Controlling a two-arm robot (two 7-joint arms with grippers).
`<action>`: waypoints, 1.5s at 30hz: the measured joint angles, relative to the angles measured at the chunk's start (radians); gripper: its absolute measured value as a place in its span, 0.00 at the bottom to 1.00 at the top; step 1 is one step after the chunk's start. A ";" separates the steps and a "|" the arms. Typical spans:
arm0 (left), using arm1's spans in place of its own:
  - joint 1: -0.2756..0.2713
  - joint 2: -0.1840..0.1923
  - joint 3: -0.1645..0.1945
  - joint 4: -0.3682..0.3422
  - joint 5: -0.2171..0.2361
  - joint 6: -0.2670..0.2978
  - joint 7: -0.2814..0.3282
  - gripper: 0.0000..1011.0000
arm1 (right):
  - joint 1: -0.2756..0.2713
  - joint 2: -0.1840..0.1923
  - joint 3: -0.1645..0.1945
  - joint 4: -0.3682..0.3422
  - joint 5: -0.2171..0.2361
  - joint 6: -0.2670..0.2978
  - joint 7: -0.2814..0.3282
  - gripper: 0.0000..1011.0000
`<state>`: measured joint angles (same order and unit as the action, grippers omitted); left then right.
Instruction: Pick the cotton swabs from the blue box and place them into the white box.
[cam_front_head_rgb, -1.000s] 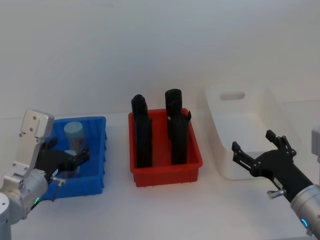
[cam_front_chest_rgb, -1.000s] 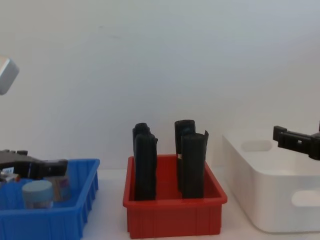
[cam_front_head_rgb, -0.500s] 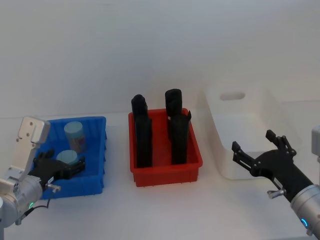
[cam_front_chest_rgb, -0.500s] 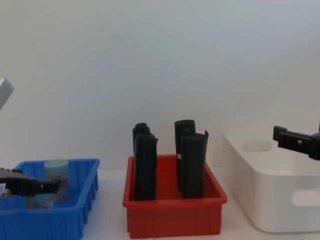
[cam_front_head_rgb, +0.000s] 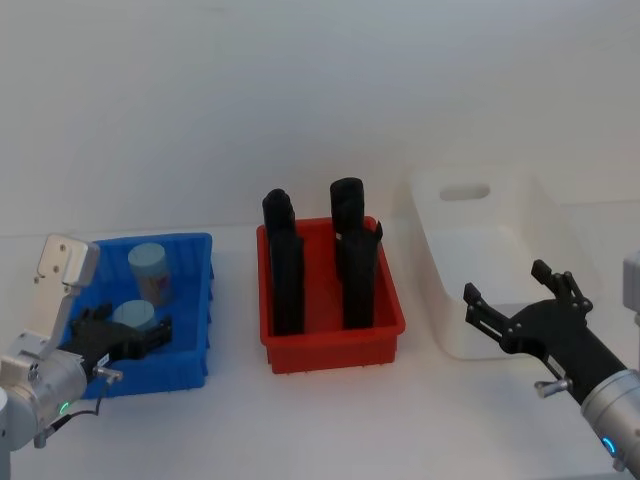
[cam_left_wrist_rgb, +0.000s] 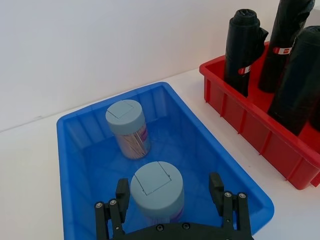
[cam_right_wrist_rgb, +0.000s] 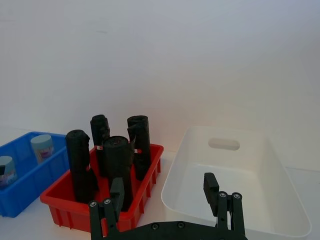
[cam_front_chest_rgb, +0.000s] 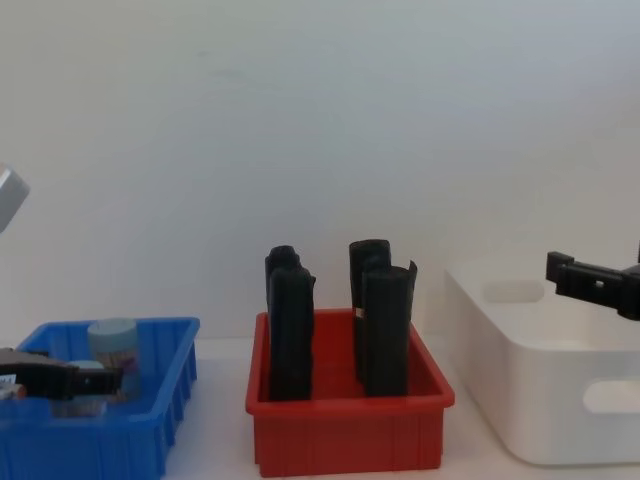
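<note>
The cotton swabs (cam_left_wrist_rgb: 128, 127) stand upright in the blue box (cam_left_wrist_rgb: 210, 165); the nearer jar (cam_left_wrist_rgb: 156, 190) sits between the left gripper's (cam_left_wrist_rgb: 169, 187) spread fingers, not yet pinched. The right gripper (cam_front_head_rgb: 505, 282) idles, spread, by the white box (cam_front_head_rgb: 510, 190).

Tall black rolls (cam_front_head_rgb: 287, 280) between blue box (cam_front_head_rgb: 160, 374) and white box (cam_front_head_rgb: 445, 320)

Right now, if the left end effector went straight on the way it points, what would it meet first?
Probably the nearer cotton swab jar, standing in the blue box just ahead of the left end effector, in line with its open jaws; the exact gap is unclear.
</note>
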<state>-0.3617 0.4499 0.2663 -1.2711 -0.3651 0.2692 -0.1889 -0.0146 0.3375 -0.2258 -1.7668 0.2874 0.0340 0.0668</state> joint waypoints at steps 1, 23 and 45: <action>-0.002 -0.001 0.000 0.004 0.000 -0.001 -0.002 0.99 | 0.000 0.000 0.000 0.000 0.000 0.000 0.000 0.99; -0.067 -0.033 0.004 0.115 0.013 -0.022 -0.040 0.93 | 0.000 0.000 0.000 0.000 0.000 0.000 0.000 0.99; -0.070 -0.028 -0.001 0.089 0.054 -0.031 -0.040 0.66 | 0.000 0.000 0.000 0.000 0.000 0.000 0.000 0.99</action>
<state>-0.4319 0.4215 0.2650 -1.1823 -0.3110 0.2380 -0.2286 -0.0146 0.3375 -0.2258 -1.7668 0.2874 0.0340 0.0667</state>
